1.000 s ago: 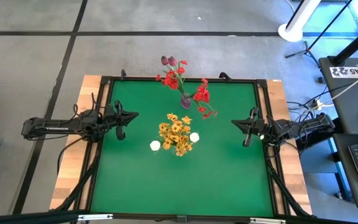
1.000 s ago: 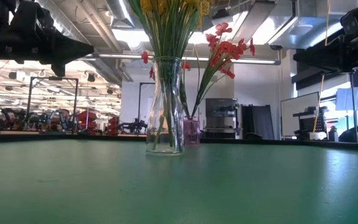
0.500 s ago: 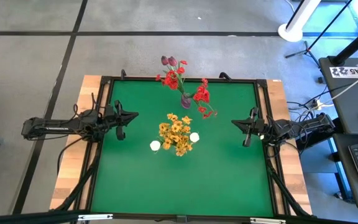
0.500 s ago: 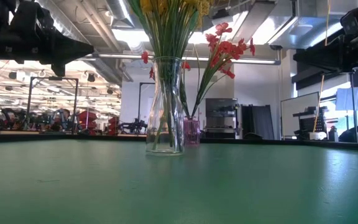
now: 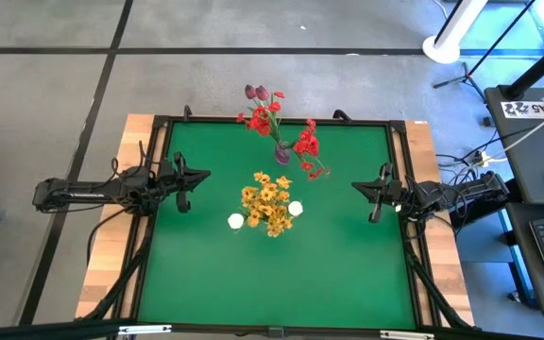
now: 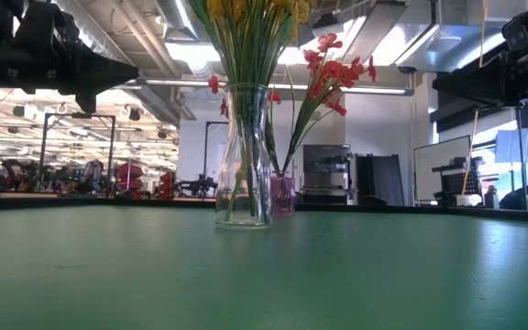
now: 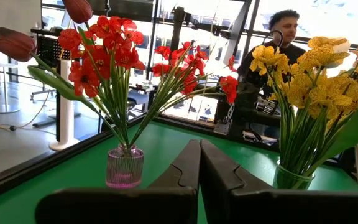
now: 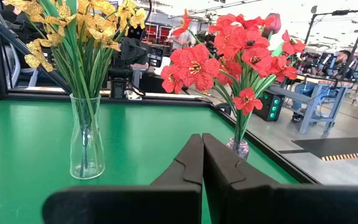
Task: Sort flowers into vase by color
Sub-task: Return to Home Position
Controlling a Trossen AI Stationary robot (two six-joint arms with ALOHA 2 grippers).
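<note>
Yellow flowers (image 5: 268,202) with two white buds (image 5: 236,221) stand with their stems in a clear glass vase (image 6: 243,156) on the middle of the green table. Red flowers (image 5: 281,125) and dark maroon buds (image 5: 257,93) stand in a small pink vase (image 7: 124,167) near the far edge. My left gripper (image 5: 200,176) hangs shut above the table's left side. My right gripper (image 5: 357,186) hangs shut above the right side. Each points level toward the vases and holds nothing. The shut fingers show in the left wrist view (image 7: 199,148) and the right wrist view (image 8: 202,140).
A black frame (image 5: 272,121) rims the green table. A person (image 7: 284,30) stands beyond the table's right edge in the left wrist view. Desks and cables (image 5: 527,142) lie to the right of the table. Bare green surface (image 5: 272,279) stretches toward the near edge.
</note>
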